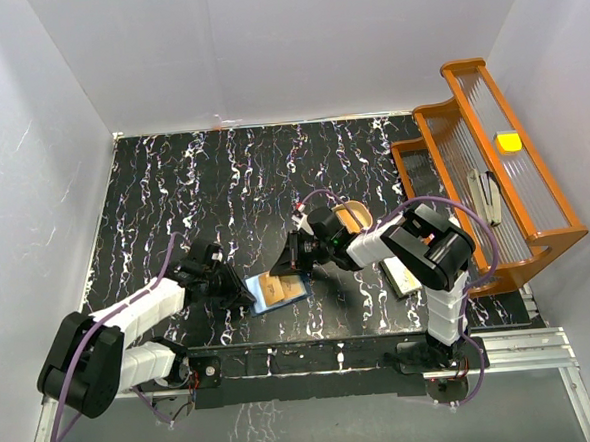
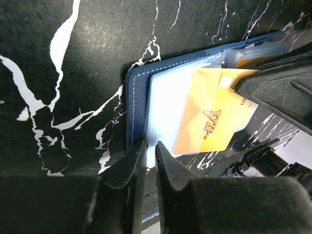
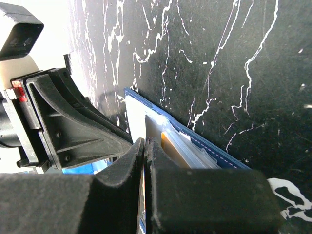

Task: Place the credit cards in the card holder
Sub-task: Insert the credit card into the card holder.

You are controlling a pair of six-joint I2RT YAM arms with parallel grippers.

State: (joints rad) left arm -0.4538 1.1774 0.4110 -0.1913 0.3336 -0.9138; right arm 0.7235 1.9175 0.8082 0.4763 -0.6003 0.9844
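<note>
The navy card holder (image 1: 256, 286) lies open on the black marbled table, its pale clear sleeves facing up. An orange credit card (image 2: 209, 122) marked VIP lies slanted over the sleeves, one end tucked in. My right gripper (image 1: 293, 266) is shut on that card's far end, and the card's thin edge shows between its jaws (image 3: 145, 144). My left gripper (image 2: 150, 146) is at the holder's near-left edge (image 2: 139, 97), its jaws a narrow slit apart with the pale sleeve's edge in the slit. Another orange edge (image 3: 168, 146) sits inside a sleeve.
A tan rounded tray (image 1: 353, 215) lies behind the right gripper. A cream rectangular block (image 1: 401, 275) rests beside the right arm. An orange ribbed rack (image 1: 536, 231) stands at the table's right side, with a yellow item (image 1: 509, 141) on its top shelf.
</note>
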